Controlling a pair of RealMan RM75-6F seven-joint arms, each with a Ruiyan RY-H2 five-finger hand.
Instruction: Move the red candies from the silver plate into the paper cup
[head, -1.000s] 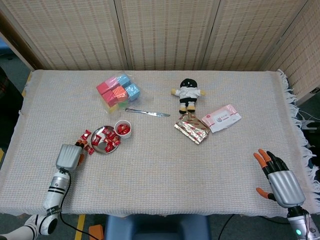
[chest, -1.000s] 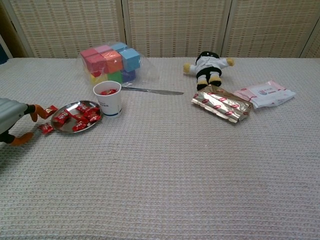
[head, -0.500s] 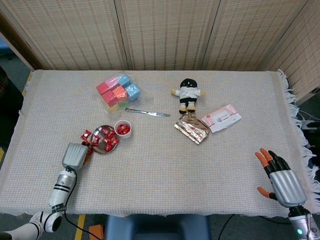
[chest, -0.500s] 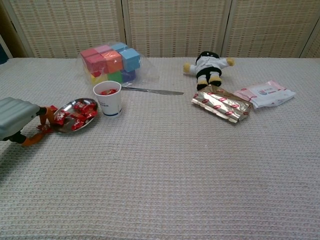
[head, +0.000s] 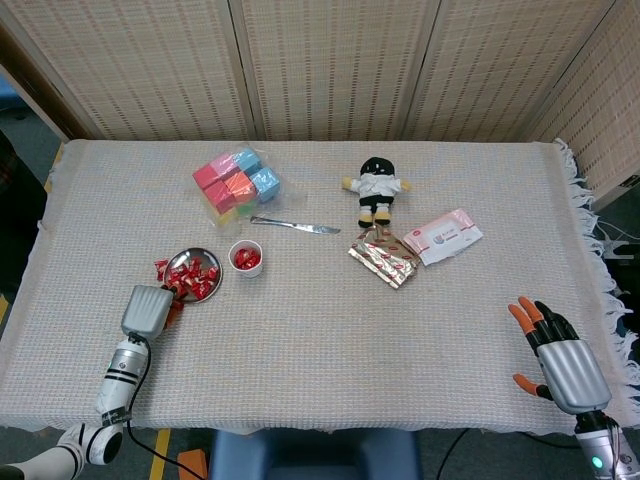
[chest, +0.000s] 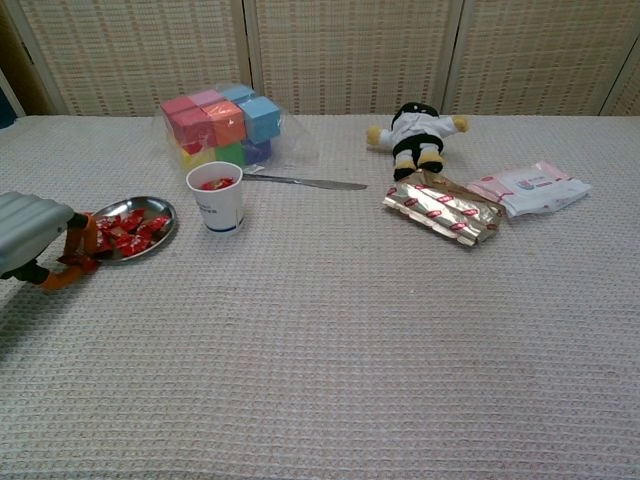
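Nearest the robot, the right hand hovers over the table's front right corner, fingers spread and holding nothing, well apart from the work. The left hand sits at the front left with its fingertips at the near-left rim of the silver plate; its fingers are tucked under its grey back, so I cannot tell whether they pinch a candy. The red candies lie heaped on the plate just ahead of and to the right of that hand, some spilling at the rim. Just beyond, to the right, the paper cup stands upright, apart from the plate, red already inside.
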